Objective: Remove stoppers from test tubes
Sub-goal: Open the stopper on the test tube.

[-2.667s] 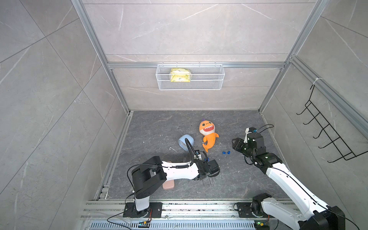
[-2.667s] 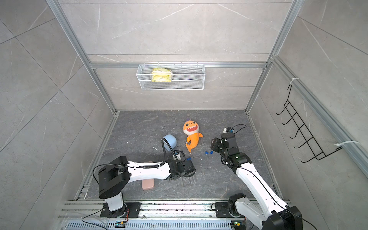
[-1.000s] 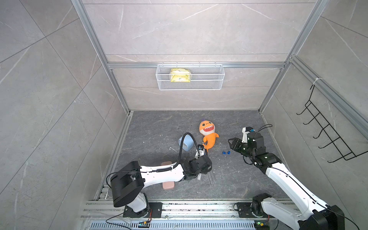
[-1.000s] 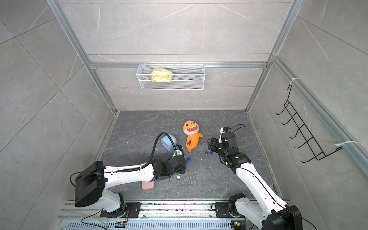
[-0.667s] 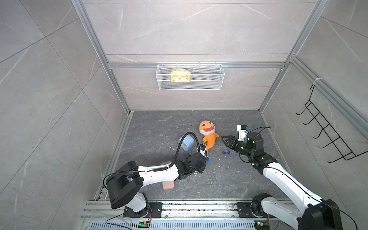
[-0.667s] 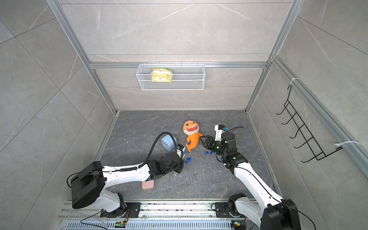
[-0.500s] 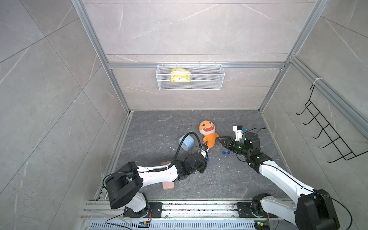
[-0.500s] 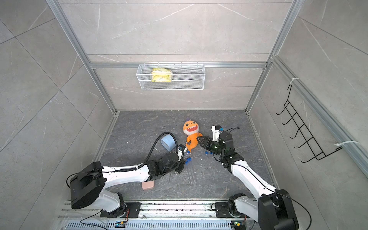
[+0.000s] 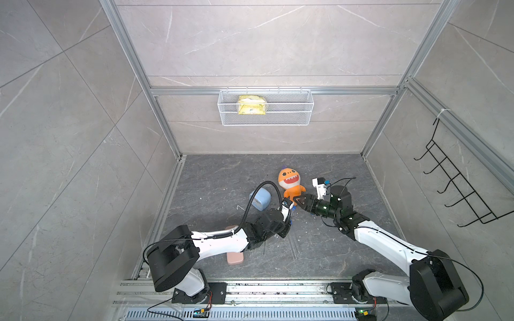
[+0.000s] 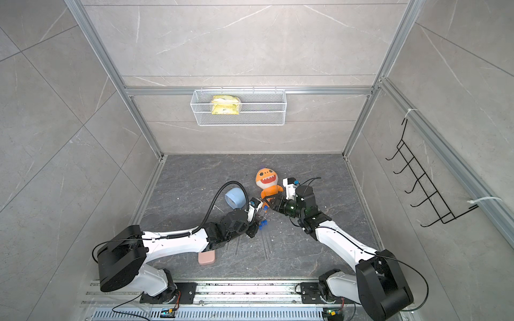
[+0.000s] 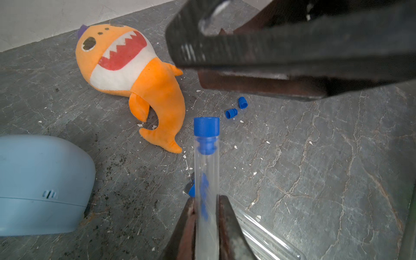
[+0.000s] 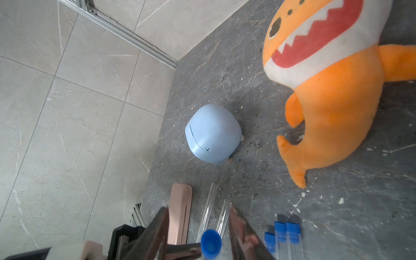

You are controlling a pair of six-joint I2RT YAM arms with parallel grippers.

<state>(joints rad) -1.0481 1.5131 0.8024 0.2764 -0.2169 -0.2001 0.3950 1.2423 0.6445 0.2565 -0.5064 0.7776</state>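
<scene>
My left gripper [image 11: 206, 200] is shut on a clear test tube [image 11: 206, 180], held off the floor with its blue stopper [image 11: 206, 129] at the far end. My right gripper [image 12: 199, 211] stands open with one jaw on each side of that stopper [image 12: 211, 245], and gaps show on both sides. In both top views the two grippers meet tip to tip below the plush, the right gripper [image 9: 297, 200] facing the left gripper [image 10: 261, 218]. Stoppered tubes [image 12: 286, 231] and two open tubes [image 12: 209, 202] lie on the floor. Two loose stoppers [image 11: 231, 113] lie near the plush.
An orange shark plush [image 9: 290, 184] lies just behind the grippers. A pale blue rounded cup [image 9: 260, 198] sits to its left, and a pink oblong case [image 9: 235, 257] lies under the left arm. A wire basket [image 9: 265, 111] hangs on the back wall.
The right arm has swung left to the raised tube and its jaws have narrowed around the stopper. The left arm has brought the tube up towards the plush.
</scene>
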